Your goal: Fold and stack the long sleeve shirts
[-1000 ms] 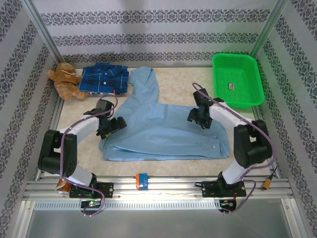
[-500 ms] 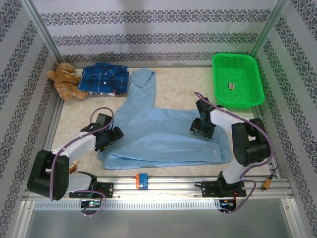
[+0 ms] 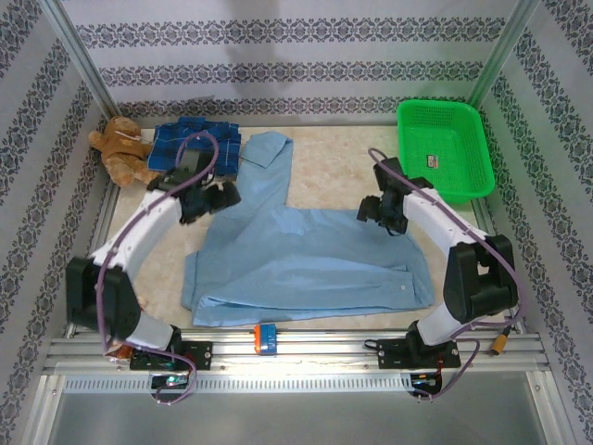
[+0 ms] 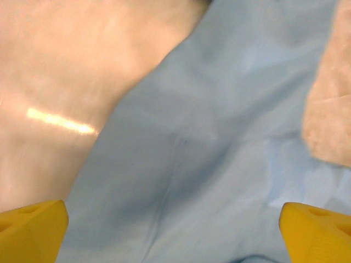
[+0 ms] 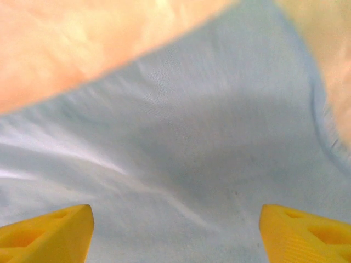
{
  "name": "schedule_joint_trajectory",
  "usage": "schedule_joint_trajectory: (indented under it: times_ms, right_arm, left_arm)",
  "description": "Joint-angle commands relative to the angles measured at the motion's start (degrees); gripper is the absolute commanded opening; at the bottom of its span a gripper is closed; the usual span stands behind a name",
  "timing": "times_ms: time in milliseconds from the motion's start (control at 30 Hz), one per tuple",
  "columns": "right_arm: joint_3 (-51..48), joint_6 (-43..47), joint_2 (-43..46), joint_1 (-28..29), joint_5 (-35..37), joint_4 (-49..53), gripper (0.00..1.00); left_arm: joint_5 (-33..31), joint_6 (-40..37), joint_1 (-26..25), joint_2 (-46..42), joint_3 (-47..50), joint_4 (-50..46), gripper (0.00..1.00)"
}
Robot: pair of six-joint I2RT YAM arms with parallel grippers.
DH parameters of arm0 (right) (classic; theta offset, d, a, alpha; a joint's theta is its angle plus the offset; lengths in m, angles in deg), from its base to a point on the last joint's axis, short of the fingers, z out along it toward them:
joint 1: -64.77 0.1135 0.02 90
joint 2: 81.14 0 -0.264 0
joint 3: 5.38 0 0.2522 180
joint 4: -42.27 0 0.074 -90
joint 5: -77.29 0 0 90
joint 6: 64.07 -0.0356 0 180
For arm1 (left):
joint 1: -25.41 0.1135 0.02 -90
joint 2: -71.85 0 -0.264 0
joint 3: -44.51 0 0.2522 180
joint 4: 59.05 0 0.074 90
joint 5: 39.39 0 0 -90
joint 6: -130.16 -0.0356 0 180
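The light blue long sleeve shirt (image 3: 306,260) lies spread on the table's middle, one sleeve (image 3: 266,162) reaching toward the back. The dark blue plaid long sleeve shirt (image 3: 185,144) sits folded at the back left, partly behind my left arm. My left gripper (image 3: 211,197) hovers open over the light blue shirt's left shoulder, next to the plaid one. In the left wrist view light blue cloth (image 4: 208,153) lies under the open gripper (image 4: 175,233). My right gripper (image 3: 380,211) is open over the shirt's right upper edge, with cloth (image 5: 181,148) below the gripper (image 5: 175,233).
A brown teddy bear (image 3: 119,153) sits at the back left corner beside the plaid shirt. A green basket (image 3: 445,148) stands at the back right. A small blue and orange block (image 3: 265,336) rests on the front rail. Bare tabletop (image 3: 334,162) shows behind the shirt.
My left gripper has swung from the shirt's front left edge up to its left shoulder by the plaid shirt. The right gripper has moved slightly back and opened wider. The shirt lies flatter.
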Motion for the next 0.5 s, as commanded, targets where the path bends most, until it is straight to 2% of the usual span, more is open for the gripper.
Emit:
schedule_joint_trajectory:
  times_ms: [0,167,333,400,467]
  right_arm:
    - [2.7,7.7,1.7,-1.6,0.2,1.9,0.8]
    - [3.6,10.3,1.8,-3.0,-1.7,2.5,0.79]
    - [3.2,10.6,1.9,-3.5,-2.8,3.1,0.79]
    - [3.2,10.7,1.8,-3.5,-2.7,3.5,0.79]
    - [3.1,10.6,1.7,-3.7,-2.9,3.7,0.79]
  left_arm:
    - [5.7,-14.7,1.9,12.2,-9.0,-6.0,0.93]
    - [8.2,-22.9,2.6,30.8,-27.6,-13.6,0.73]
    - [4.0,-25.2,3.2,41.6,-38.7,-16.7,0.66]
    - [1.3,-25.2,3.3,43.8,-41.3,-17.5,0.64]
    - [1.1,-25.5,3.5,44.9,-42.5,-16.8,0.64]
